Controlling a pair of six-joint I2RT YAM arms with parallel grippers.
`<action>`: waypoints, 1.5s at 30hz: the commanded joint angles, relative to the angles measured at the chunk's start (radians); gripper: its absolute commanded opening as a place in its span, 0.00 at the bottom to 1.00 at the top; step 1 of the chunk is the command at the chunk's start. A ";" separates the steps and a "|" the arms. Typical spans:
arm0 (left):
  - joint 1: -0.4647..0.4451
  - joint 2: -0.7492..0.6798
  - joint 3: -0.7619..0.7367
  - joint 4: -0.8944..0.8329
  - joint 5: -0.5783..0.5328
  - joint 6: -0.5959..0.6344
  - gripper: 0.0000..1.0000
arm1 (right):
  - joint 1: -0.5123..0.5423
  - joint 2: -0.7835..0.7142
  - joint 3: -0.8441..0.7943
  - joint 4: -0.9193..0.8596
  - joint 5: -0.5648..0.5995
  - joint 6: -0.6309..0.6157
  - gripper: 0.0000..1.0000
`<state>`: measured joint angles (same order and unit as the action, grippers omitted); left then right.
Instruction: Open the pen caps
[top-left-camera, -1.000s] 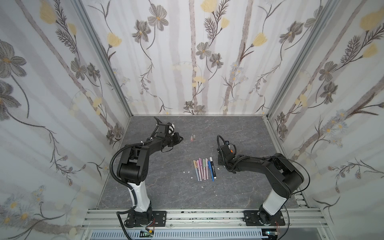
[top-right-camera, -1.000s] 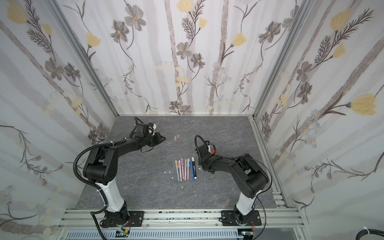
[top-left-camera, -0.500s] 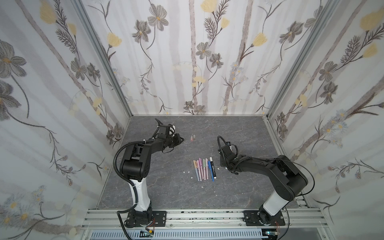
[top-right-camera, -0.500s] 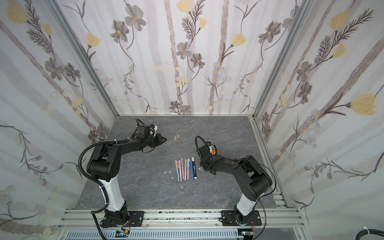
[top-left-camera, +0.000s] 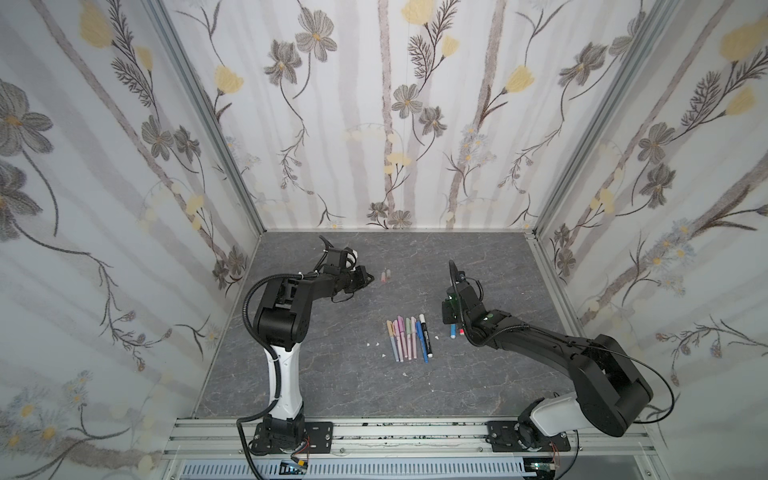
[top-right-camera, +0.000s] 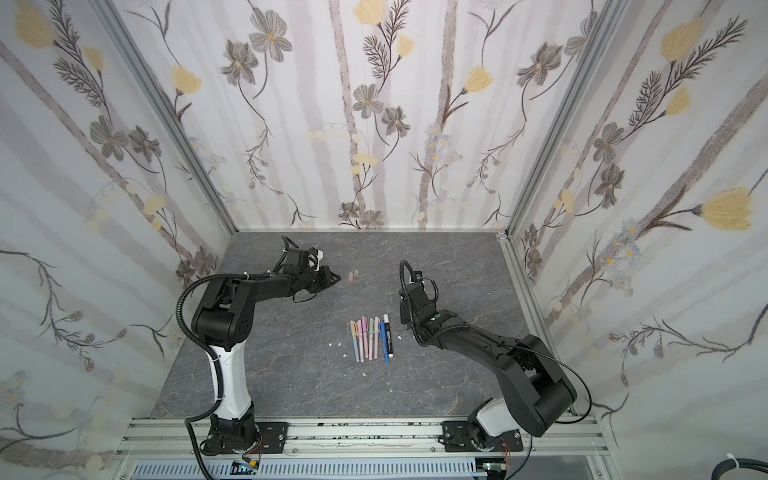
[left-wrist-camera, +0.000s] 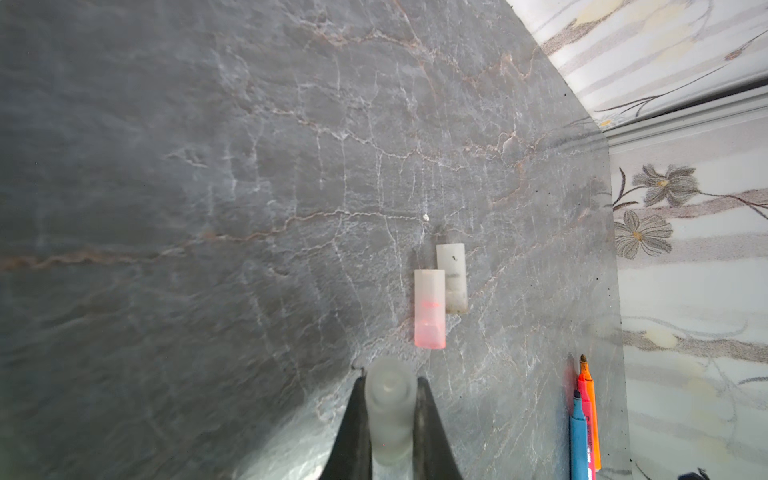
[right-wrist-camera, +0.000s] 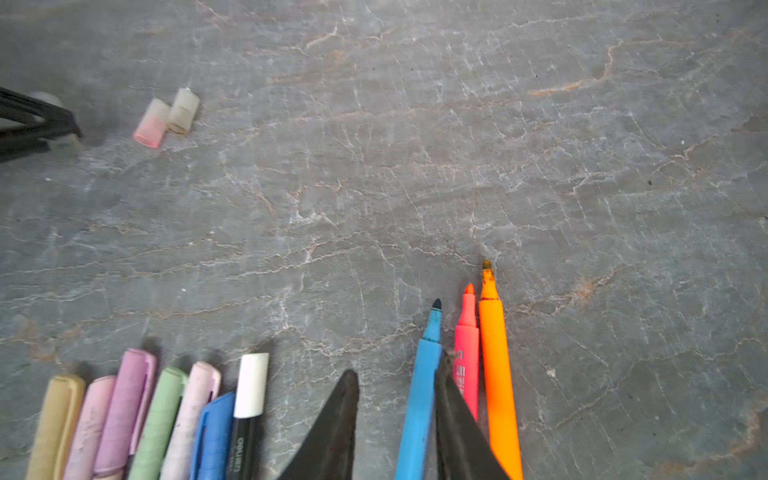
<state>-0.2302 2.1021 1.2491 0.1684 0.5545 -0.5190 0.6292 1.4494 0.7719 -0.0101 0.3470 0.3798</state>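
My left gripper (left-wrist-camera: 390, 384) is shut on a cloudy whitish pen cap (left-wrist-camera: 390, 411), low over the table; in both top views it (top-left-camera: 368, 279) (top-right-camera: 334, 279) is at the back left. Just beyond it two loose pen caps lie side by side, one pink-tinted (left-wrist-camera: 429, 309) (top-left-camera: 383, 276) and one whitish (left-wrist-camera: 452, 276). My right gripper (right-wrist-camera: 397, 378) (top-left-camera: 451, 322) is open. An uncapped blue pen (right-wrist-camera: 424, 374) lies on the table between its jaws, against one finger. Uncapped red (right-wrist-camera: 466, 345) and orange (right-wrist-camera: 494, 353) pens lie beside it.
Several capped pens lie in a row (top-left-camera: 409, 337) (top-right-camera: 372, 338) mid-table: pastel caps (right-wrist-camera: 129, 399), a blue one and a black marker with a white cap (right-wrist-camera: 251, 384). Small white specks (top-left-camera: 376, 344) dot the grey stone table (top-left-camera: 332, 374). Flowered walls close three sides.
My left gripper has moved right with its cap, up to the two loose caps. My right gripper's jaws have spread wider around the blue pen.
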 joint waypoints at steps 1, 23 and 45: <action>-0.007 0.024 0.027 0.033 0.011 -0.003 0.00 | 0.005 -0.021 0.000 0.015 -0.069 -0.011 0.32; -0.025 0.084 0.081 0.039 0.019 -0.015 0.25 | 0.077 0.029 -0.036 0.054 -0.136 0.034 0.33; -0.003 -0.339 -0.226 0.142 -0.001 -0.053 0.74 | 0.158 0.129 -0.038 0.064 -0.192 0.089 0.32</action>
<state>-0.2356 1.8042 1.0527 0.2413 0.5617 -0.5514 0.7837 1.5723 0.7380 0.0338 0.1516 0.4526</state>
